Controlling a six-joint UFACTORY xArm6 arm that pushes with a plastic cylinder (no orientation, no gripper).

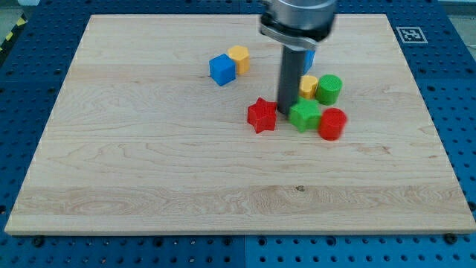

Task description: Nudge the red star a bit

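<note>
The red star (pixel 261 115) lies near the middle of the wooden board (pixel 149 164). My tip (pixel 286 112) stands just to the star's right, close to its right point, between the star and a green star-like block (pixel 304 115). The dark rod rises from there to the arm at the view's top.
A red cylinder (pixel 332 123) sits right of the green block. A green cylinder (pixel 329 88) and a yellow block (pixel 308 86) lie above them. A blue cube (pixel 222 69) and a yellow block (pixel 239 58) sit to the upper left. A blue block (pixel 309 59) is partly hidden behind the rod.
</note>
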